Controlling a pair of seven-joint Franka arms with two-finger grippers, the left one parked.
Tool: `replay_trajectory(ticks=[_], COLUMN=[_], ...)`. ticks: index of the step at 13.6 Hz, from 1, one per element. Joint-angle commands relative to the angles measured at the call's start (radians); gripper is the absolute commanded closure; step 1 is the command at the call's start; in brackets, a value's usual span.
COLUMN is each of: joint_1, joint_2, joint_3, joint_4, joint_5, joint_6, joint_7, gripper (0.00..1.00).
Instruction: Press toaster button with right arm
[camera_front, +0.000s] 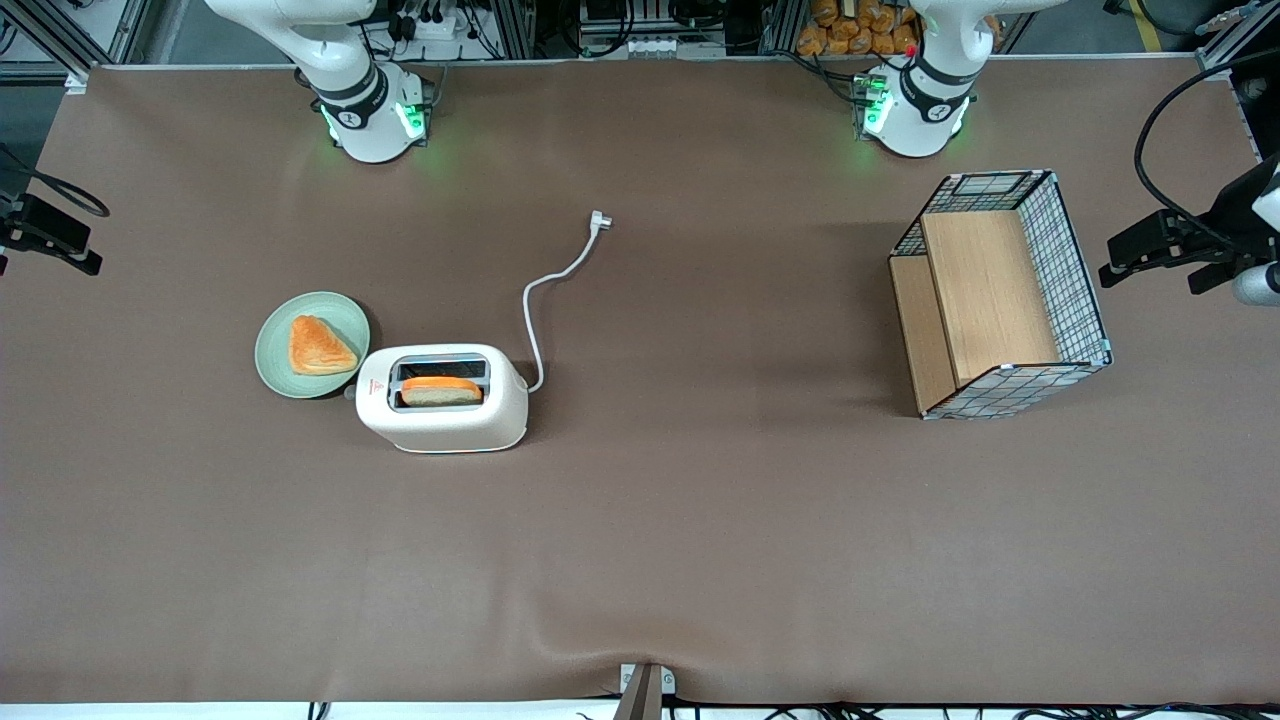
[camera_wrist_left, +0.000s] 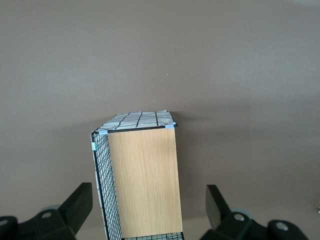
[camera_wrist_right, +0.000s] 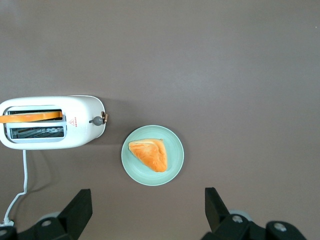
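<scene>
Gripper (camera_wrist_right: 145, 212) high up, fingers wide apart, holding nothing. Toaster button (camera_wrist_right: 95, 120) on toaster (camera_wrist_right: 52, 123) end facing green plate (camera_wrist_right: 174, 165), well off sideways. Needs a move over, then down.

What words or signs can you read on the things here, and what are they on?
No text here can be read and quoted.
Toaster: a small red triangle sign on its top, with tiny red print under it, too small to read.
Green plate, bread slice in the toaster's slot, wire basket: no writing.
The end effector hangs open above the table, near the plate; no label shows on it.
</scene>
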Motion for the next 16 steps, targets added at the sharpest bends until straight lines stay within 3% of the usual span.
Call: replay_trajectory(ticks=[1, 16], joint_1=[0.008, 0.016], joint_2=[-0.001, 0.020], joint_3=[-0.003, -0.003], joint_4=[0.011, 0.002], joint_5=[0.009, 0.009], joint_6=[-0.005, -0.025], joint_7=[0.015, 0.009], gripper=[0.00, 0.00])
